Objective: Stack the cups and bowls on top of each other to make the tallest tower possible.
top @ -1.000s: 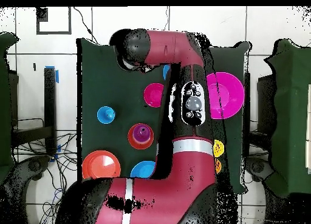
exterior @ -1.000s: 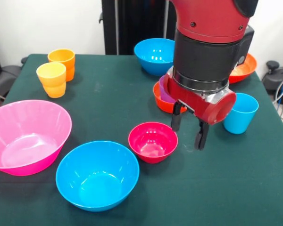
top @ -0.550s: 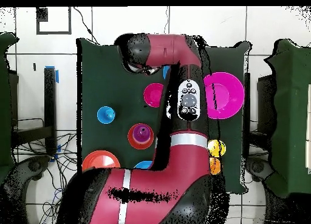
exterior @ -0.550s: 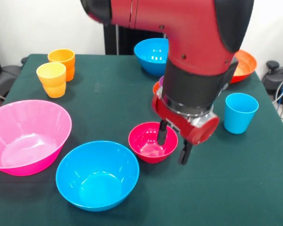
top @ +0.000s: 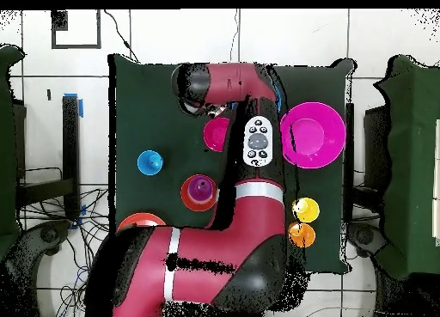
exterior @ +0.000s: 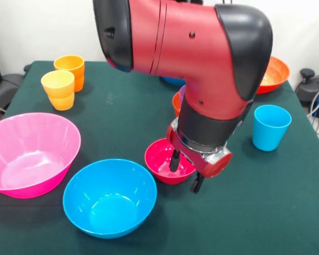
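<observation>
Gripper (exterior: 185,171) is spread, one finger down inside the magenta bowl (exterior: 162,159), the other outside its rim on the side toward the blue cup (exterior: 269,127); the wall sits between them, not yet pinched as far as I can tell.

Handling guess: the magenta bowl is light, stiff, glossy plastic, so likely slippery. A rim-wall pinch looks right, and it could tilt or spin in the grip if lifted fast. The cups should behave the same; they are narrow enough to take across the mouth.

Where things are, front view: the magenta bowl sits mid-worktop (exterior: 122,122), just beside the near blue bowl (exterior: 109,196). The pink bowl (exterior: 29,154) is at the left edge. The yellow cup (exterior: 58,89) and orange cup (exterior: 70,69) stand touching or nearly so at far left. The blue cup stands alone at right. The wide orange-red bowl (exterior: 271,74) is far right, half hidden by the arm. A second blue bowl is almost wholly hidden behind the arm.

Containers: pink, near blue and magenta bowls are empty apart from the finger in the magenta one. Overhead, the small orange-red bowl (top: 186,196) holds the purple cup (top: 200,189), the only stack so far. The yellow, orange and blue cups look empty.

Judgement: the tower is barely begun, and the magenta bowl likely goes on the purple cup.
</observation>
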You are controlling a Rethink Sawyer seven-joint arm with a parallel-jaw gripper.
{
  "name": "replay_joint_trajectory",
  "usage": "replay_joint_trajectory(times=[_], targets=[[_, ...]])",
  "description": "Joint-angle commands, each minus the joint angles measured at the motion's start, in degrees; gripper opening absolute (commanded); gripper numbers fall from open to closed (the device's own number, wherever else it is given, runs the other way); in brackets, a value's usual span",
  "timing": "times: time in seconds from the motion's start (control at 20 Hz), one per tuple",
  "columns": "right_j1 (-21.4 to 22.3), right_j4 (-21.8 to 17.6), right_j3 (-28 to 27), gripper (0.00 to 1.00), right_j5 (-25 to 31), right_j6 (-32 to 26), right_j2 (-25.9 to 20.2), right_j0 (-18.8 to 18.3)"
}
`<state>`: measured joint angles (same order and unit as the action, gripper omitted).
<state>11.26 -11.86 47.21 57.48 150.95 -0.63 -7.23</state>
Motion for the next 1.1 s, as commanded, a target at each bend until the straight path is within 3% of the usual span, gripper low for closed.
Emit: replay_joint_trajectory(times=[0.05,0.2,0.35,0.4,0.5,0.75,1.1], targets=[[-2.13,-2.08,3.32,1.0,-3.39,-1.74,-1.58,0.95],[-2.95,-1.0,4.0,1.0,-3.69,-0.41,-1.63,1.02],[-3.1,-2.35,3.42,1.0,-6.11,0.99,0.14,1.93],[-3.13,-2.73,3.3,0.0,-7.11,1.63,0.72,2.25],[-3.07,-3.65,2.63,0.0,-7.64,0.64,1.57,2.54],[-1.68,1.64,6.26,0.0,-7.29,2.24,-0.85,1.98],[1.72,3.94,8.73,0.0,-7.49,3.03,-0.23,2.86]])
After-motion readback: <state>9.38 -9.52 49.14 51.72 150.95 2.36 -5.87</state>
